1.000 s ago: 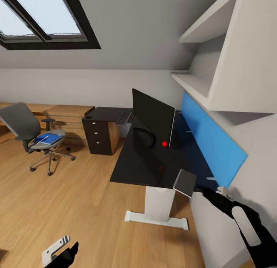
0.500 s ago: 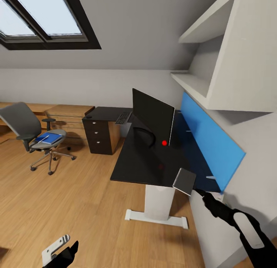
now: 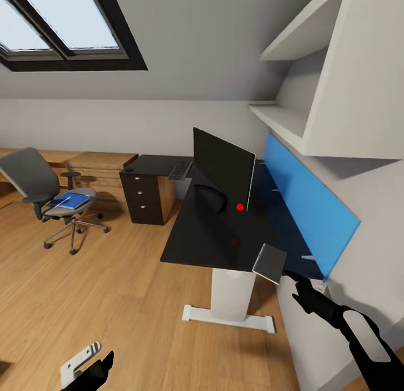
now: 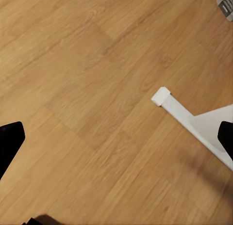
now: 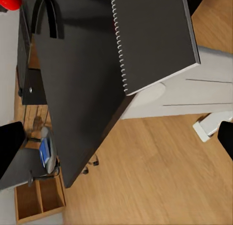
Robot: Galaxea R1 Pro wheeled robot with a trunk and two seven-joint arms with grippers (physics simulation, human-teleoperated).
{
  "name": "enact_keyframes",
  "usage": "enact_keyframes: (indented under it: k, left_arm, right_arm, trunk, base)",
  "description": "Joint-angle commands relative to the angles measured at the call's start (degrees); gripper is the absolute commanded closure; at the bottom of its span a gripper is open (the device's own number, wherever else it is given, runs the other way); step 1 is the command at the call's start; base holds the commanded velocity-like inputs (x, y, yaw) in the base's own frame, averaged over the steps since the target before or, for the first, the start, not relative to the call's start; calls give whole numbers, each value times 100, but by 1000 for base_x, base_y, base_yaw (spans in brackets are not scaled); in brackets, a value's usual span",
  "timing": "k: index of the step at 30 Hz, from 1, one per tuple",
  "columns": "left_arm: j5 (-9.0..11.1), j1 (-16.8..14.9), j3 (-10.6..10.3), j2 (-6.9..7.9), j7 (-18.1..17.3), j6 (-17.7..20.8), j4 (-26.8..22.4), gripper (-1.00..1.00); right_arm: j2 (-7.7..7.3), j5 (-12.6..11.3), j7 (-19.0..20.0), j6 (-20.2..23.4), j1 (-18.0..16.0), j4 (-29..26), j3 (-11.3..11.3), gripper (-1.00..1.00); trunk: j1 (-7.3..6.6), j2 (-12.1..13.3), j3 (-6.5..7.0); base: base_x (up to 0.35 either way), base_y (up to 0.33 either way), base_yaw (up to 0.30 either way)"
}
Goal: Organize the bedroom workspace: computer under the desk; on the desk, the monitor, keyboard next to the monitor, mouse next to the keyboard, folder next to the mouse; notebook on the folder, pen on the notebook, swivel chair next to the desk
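Right gripper [image 3: 293, 283]: fingers spread, gripping nothing | notebook [image 3: 270, 264]: on the desk [image 3: 207, 239] near corner, overhanging, just ahead of it | left gripper [image 3: 90, 366]: low over floor, spread, farther | folder [image 3: 71, 201]: on swivel chair [image 3: 42, 197], well apart.

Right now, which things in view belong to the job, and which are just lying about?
Job: desk, monitor, keyboard, swivel chair, folder, notebook.
Just around: blue wall panel, white shelves, wooden cabinets, skylight.
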Motion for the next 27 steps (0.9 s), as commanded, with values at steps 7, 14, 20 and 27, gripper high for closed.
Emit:
enact_keyframes:
  k: [7,14,20,27]
  left_arm:
    - [60,-1,-5,3,36,17,-22,-100]
    - [61,0,-12,2,40,17,-24,-100]
    - [61,0,-8,2,40,17,-94,-100]
    - [61,0,-9,2,40,25,-159,-100]
  right_arm:
    - [20,-17,111,23,-3,7,15,-100]
    - [8,-8,143,26,0,22,18,-100]
    - [1,-4,143,30,1,23,18,-100]
    - [5,2,139,28,3,28,18,-100]
  trunk:
    - [155,-287,-132]
    - [309,-567,-257]
    - [441,-808,-365]
    - [594,-1089,-491]
  base:
    - [0,0,0]
    - [0,0,0]
    - [0,0,0]
    - [0,0,0]
